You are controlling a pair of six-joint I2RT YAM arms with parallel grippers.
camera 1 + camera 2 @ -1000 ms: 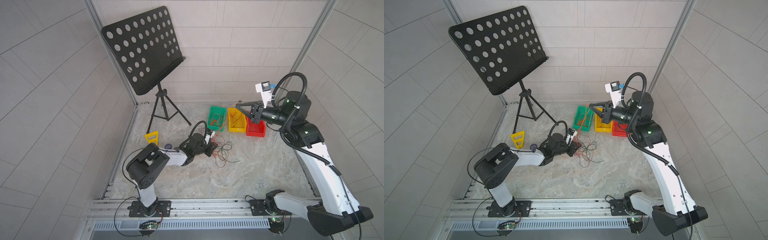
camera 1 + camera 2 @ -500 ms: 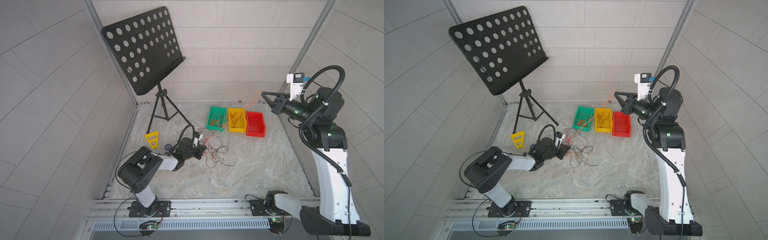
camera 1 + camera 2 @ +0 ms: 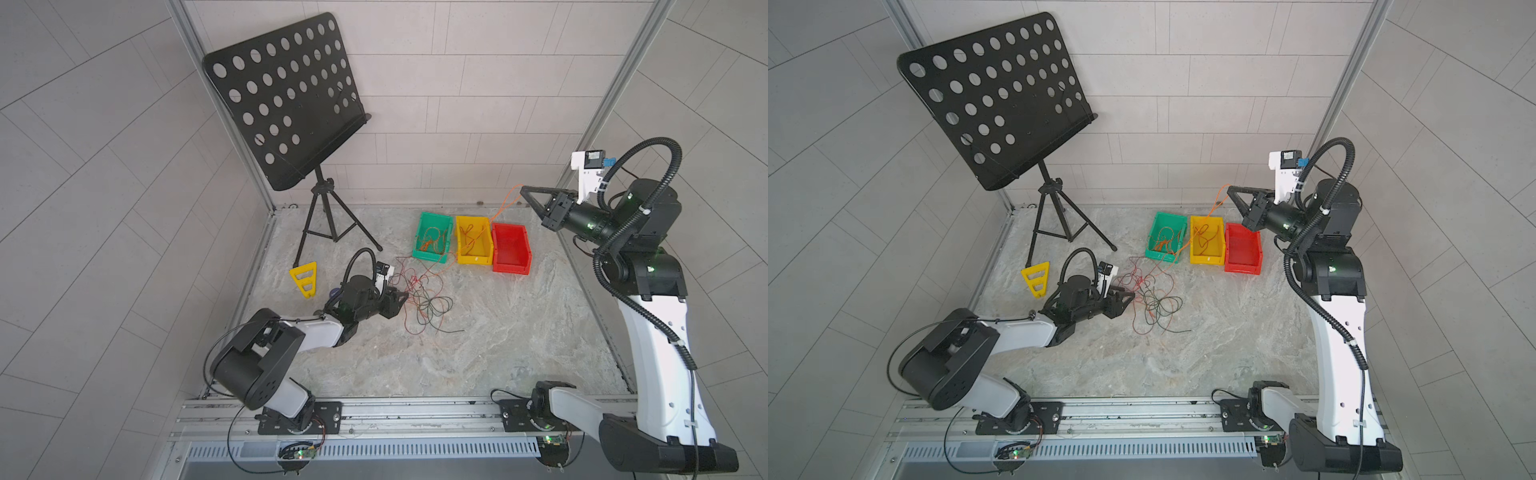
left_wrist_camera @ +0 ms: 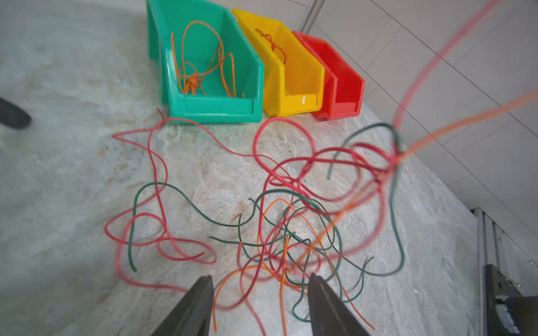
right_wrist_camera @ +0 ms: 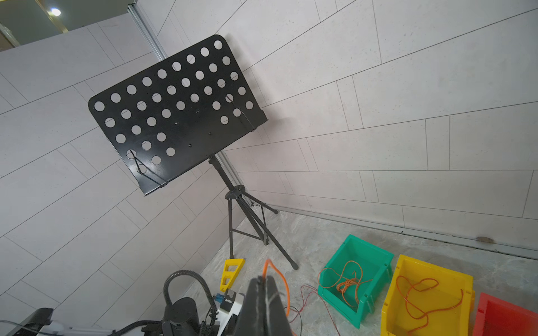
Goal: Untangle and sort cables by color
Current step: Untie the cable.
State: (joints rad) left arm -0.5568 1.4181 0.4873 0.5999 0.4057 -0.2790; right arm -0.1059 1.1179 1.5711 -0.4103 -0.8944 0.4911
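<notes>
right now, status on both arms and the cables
right gripper shut on orange cable, held high. left gripper open at the tangle. orange cable runs back into it.

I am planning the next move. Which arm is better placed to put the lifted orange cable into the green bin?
Probably right. The right gripper is shut on the orange cable, raised high; the green bin already holds orange cables. The left gripper is open, low by the tangle, gripping nothing.
</notes>
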